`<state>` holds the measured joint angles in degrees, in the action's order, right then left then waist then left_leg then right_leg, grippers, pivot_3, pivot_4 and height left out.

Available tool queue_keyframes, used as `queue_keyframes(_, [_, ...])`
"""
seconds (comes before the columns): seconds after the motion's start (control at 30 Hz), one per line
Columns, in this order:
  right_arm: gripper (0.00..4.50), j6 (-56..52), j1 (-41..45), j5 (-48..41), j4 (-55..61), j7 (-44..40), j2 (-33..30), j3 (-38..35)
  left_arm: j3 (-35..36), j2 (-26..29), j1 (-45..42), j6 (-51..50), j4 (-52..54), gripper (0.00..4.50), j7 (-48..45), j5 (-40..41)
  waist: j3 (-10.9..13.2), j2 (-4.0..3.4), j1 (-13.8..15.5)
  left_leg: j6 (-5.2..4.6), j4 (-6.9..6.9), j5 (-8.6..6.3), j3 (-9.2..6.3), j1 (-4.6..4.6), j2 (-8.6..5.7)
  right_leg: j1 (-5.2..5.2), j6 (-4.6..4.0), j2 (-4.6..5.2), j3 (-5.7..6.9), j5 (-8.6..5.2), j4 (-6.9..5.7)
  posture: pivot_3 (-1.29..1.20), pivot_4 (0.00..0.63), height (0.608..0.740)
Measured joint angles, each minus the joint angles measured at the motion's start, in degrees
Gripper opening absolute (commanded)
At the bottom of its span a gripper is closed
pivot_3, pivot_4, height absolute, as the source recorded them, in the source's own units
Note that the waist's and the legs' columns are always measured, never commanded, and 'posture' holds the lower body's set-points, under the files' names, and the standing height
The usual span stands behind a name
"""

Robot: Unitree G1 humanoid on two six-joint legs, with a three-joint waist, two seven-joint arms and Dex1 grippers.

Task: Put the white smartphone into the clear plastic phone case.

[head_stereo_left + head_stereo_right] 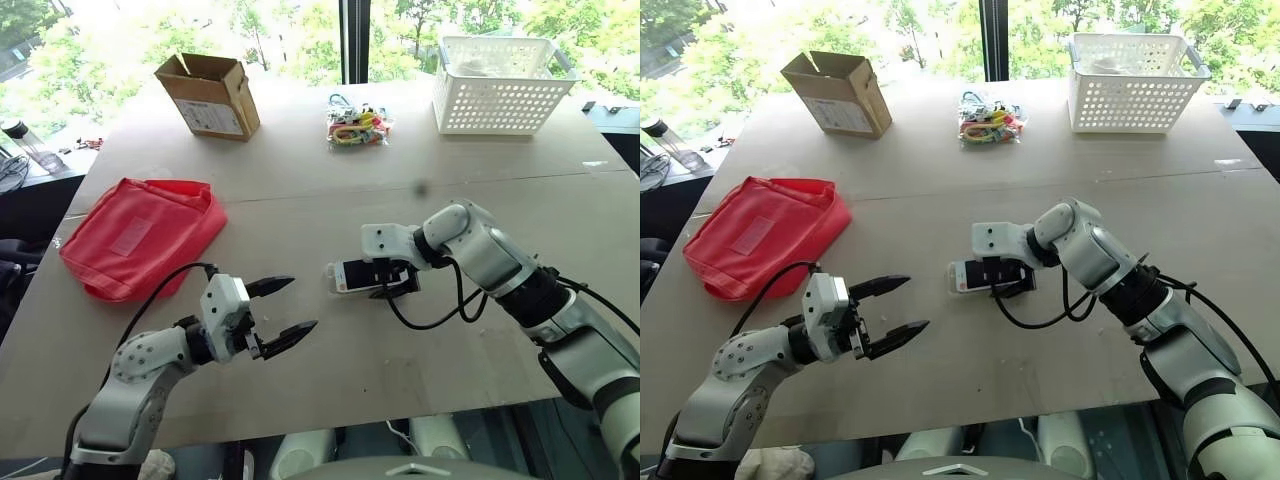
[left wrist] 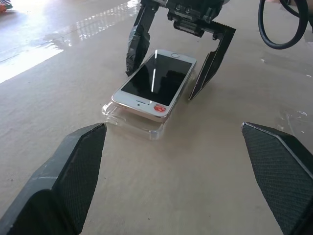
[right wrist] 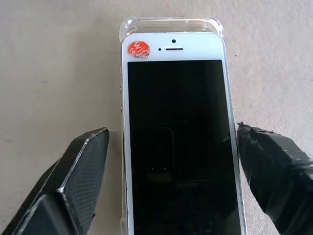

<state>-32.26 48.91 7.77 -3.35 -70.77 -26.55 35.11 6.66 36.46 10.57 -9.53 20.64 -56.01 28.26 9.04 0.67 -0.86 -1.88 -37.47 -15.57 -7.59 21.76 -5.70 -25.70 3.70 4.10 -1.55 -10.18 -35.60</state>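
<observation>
Your phone (image 2: 155, 82) lies on top of the case (image 2: 131, 119) on the table (image 1: 330, 200), its top end riding above the rim, so it looks laid in but not pressed home. Your right gripper (image 2: 172, 66) straddles the phone, jaws spread and released. Your left gripper (image 1: 281, 313) waits near the phone, jaws wide, holding nothing. The red bag (image 1: 140, 236), box (image 1: 209, 95) and basket (image 1: 500, 86) sit well apart from the phone; nothing blocks you.
</observation>
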Motion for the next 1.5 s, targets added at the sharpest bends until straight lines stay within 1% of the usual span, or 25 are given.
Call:
queue_keyframes(0.13, [4.41,-1.91,-0.73,-1.65,2.12,0.34,-0.83,-1.97,0.05,0.03,0.07,0.01,-0.01,4.50,-0.02,0.03,0.00,0.00,0.07,0.00,0.00,0.00,0.00,0.02,0.00,0.00,0.00,0.00,0.00,0.00,0.00,0.00,0.150,0.740])
queue_keyframes(0.23, [3.61,-5.79,-1.52,-5.23,7.15,-0.83,-3.22,-5.40,0.47,0.09,0.49,-0.02,-0.02,4.50,-0.13,0.31,0.00,0.00,0.18,0.00,0.00,0.00,-0.01,0.02,0.00,0.00,0.00,0.02,0.01,0.00,0.02,0.00,0.150,0.740])
queue_keyframes(0.27, [3.24,-6.53,-1.69,-6.08,8.17,-1.05,-3.68,-6.27,0.72,0.11,0.55,-0.02,-0.03,4.50,-0.19,0.49,0.00,0.00,0.18,-0.01,0.00,0.00,-0.01,0.02,0.00,0.00,0.00,0.03,0.01,0.00,0.02,0.00,0.150,0.740])
queue_keyframes(0.37, [1.74,-10.51,-3.70,-10.04,11.56,-1.14,-4.11,-9.34,2.05,0.44,0.62,-0.13,-0.12,4.50,-0.94,1.32,0.00,0.01,0.05,0.00,0.00,0.00,-0.01,0.00,0.01,0.01,0.00,0.05,0.00,0.00,0.00,0.00,0.150,0.740])
queue_keyframes(0.4, [1.20,-11.48,-4.45,-11.24,12.02,-0.64,-3.71,-10.26,2.26,0.61,0.57,-0.19,-0.26,4.50,-1.33,1.60,-0.01,0.01,0.03,-0.01,0.00,0.00,0.00,-0.01,0.02,0.01,0.00,0.05,-0.01,0.00,-0.01,0.00,0.150,0.740])
queue_keyframes(0.43, [0.76,-12.35,-5.12,-12.28,12.25,0.10,-3.06,-10.94,2.38,0.70,0.44,-0.19,-0.69,4.50,-1.65,1.91,0.00,0.00,0.01,-0.01,0.00,0.00,0.01,-0.02,0.02,0.01,0.00,0.04,-0.02,0.00,-0.03,0.00,0.150,0.740])
queue_keyframes(0.47, [0.18,-12.84,-5.67,-13.12,12.28,1.21,-2.12,-11.40,2.42,0.72,0.27,-0.09,-1.48,4.50,-2.01,2.09,0.00,0.00,-0.01,-0.01,0.00,0.00,0.02,-0.02,0.02,0.01,0.00,0.04,-0.03,0.00,-0.04,0.00,0.150,0.740])
queue_keyframes(0.5, [0.03,-13.04,-6.10,-13.83,12.33,2.49,-1.04,-11.47,2.41,0.71,0.16,0.09,-2.47,4.50,-2.51,2.15,0.00,0.00,-0.02,-0.01,0.00,0.00,0.02,-0.03,0.02,0.01,0.00,0.04,-0.03,0.00,-0.04,0.00,0.150,0.740])
queue_keyframes(0.53, [0.03,-13.11,-6.22,-14.01,12.35,2.87,-0.63,-11.46,2.41,0.71,0.14,0.17,-2.82,4.50,-2.63,2.14,0.00,0.00,-0.01,0.00,0.00,0.00,0.02,-0.03,0.02,0.01,0.00,0.04,-0.03,0.00,-0.04,0.00,0.150,0.740])
queue_keyframes(0.7, [0.03,-12.33,-8.05,-13.89,9.62,10.35,5.27,-10.92,1.84,-0.28,-1.31,3.65,-8.98,4.50,-4.35,0.51,-0.01,0.01,0.07,0.00,-0.01,0.00,0.02,-0.02,0.00,0.01,0.00,0.03,-0.02,0.00,-0.04,0.00,0.150,0.740])
queue_keyframes(0.83, [0.03,-10.96,-9.22,-11.38,4.70,14.42,6.64,-7.76,1.68,-0.48,-2.56,4.16,-10.58,4.50,-5.01,0.03,-0.03,0.03,0.12,0.00,-0.01,0.00,0.01,-0.01,-0.02,0.01,0.00,0.00,0.00,0.00,-0.04,0.00,0.150,0.740])
queue_keyframes(0.97, [0.03,-9.23,-8.91,-9.53,4.15,14.82,6.36,-4.58,1.66,-0.48,-3.19,4.05,-10.09,4.50,-4.87,0.03,-0.48,-0.01,-0.07,0.00,0.00,0.00,0.03,-0.12,-0.01,0.08,0.00,0.00,-0.04,0.00,-0.04,0.00,0.150,0.740])
queue_keyframes(1.07, [0.03,-8.10,-8.54,-8.87,2.88,14.83,6.35,-3.81,1.66,-0.49,-3.12,3.81,-9.90,4.50,-4.60,0.02,-0.85,-0.06,-0.05,-0.01,0.01,-0.01,0.03,-0.27,-0.01,0.18,0.00,-0.05,-0.03,0.00,-0.06,0.00,0.150,0.740])
queue_keyframes(1.1, [0.03,-7.48,-8.47,-8.67,2.22,14.86,6.44,-3.61,1.66,-0.53,-3.05,3.71,-9.89,4.50,-4.31,0.01,-0.92,-0.07,-0.03,-0.01,0.02,-0.01,0.03,-0.45,-0.01,0.35,0.00,-0.06,-0.03,0.00,-0.07,0.00,0.150,0.740])
queue_keyframes(1.17, [0.03,-6.32,-8.76,-8.28,1.17,15.17,6.71,-3.58,1.49,-0.63,-2.97,3.45,-9.25,4.50,-3.61,-0.06,-0.92,-0.08,0.01,-0.25,0.14,-0.17,0.03,-1.12,-0.01,0.98,0.01,-0.08,-0.02,-0.03,-0.02,0.00,0.150,0.740])
queue_keyframes(1.2, [0.03,-5.81,-8.92,-8.24,0.89,15.35,6.73,-3.66,1.33,-0.67,-2.98,3.27,-8.58,4.50,-3.37,-0.07,-0.93,-0.09,0.00,-0.28,0.15,-0.20,0.01,-1.25,-0.01,1.10,0.02,-0.09,0.00,-0.05,-0.02,0.00,0.150,0.740])
queue_keyframes(1.33, [0.03,-1.98,-10.20,-7.86,-0.51,16.90,7.30,-4.35,-0.95,-1.07,-4.72,1.47,-7.41,4.50,-1.47,-0.56,-0.93,-0.11,0.00,-0.28,0.14,-0.19,0.00,-1.62,-0.01,1.48,0.04,-0.12,0.02,-0.05,-0.04,0.00,0.150,0.740])
queue_keyframes(1.5, [0.03,1.86,-11.82,-8.58,-1.10,17.44,7.96,-6.27,-2.56,-1.08,-8.26,-0.95,-7.32,4.50,0.28,-1.11,-0.89,-0.18,-0.05,-0.27,0.14,-0.18,0.00,-1.72,-0.01,1.53,0.04,-0.13,0.02,-0.05,-0.04,0.00,0.150,0.740])
